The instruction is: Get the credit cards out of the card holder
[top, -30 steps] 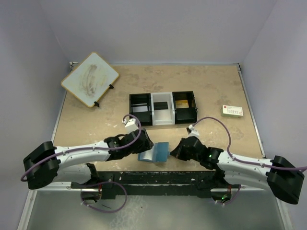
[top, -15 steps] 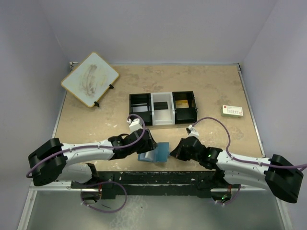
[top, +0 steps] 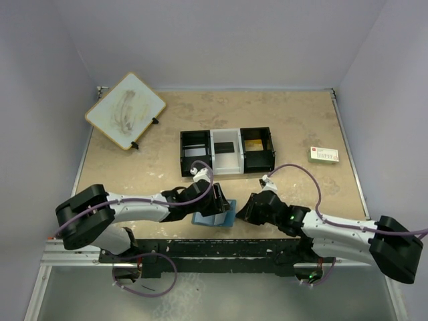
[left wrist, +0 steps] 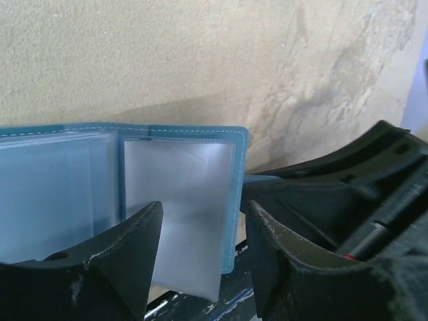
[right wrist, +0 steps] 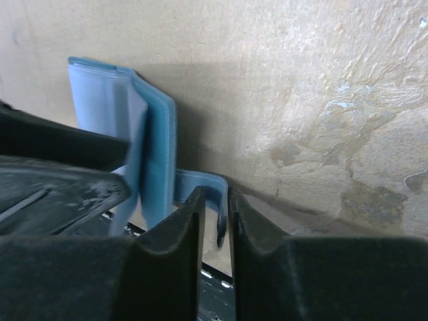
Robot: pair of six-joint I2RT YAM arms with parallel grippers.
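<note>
Top external view: the card holder (top: 227, 215) lies open on the near edge of the bench (top: 301, 127), about midway between left and right, and both arms meet over it. The left gripper (top: 218, 202) reaches in from the left and hangs over the holder. The right gripper (top: 243, 208) sits just beside its right edge.

In the right wrist view the jaws are narrow, with the edge of the holder's cover between them. I cannot tell whether they press on it. This looks meant to anchor the holder and keep it spread, so that the other arm can work on a pocket.

In the left wrist view the jaws stand about half wide and hold nothing. They straddle the pocket page nearest the right gripper, which suggests they are lining up on that pocket's mouth.

The holder is a teal-blue cover with pale stitching along its edge. Inside are frosted, paler blue pockets (left wrist: 60, 187) on either side of a centre fold. Seen edge-on from the right wrist, several thin leaves lie stacked between the covers. No credit cards can be made out in the pockets shown.

Well apart on the far side stand the black-and-white three-compartment tray (top: 227, 176) and, to the right, a white card (top: 324, 155) with green and red print.
</note>
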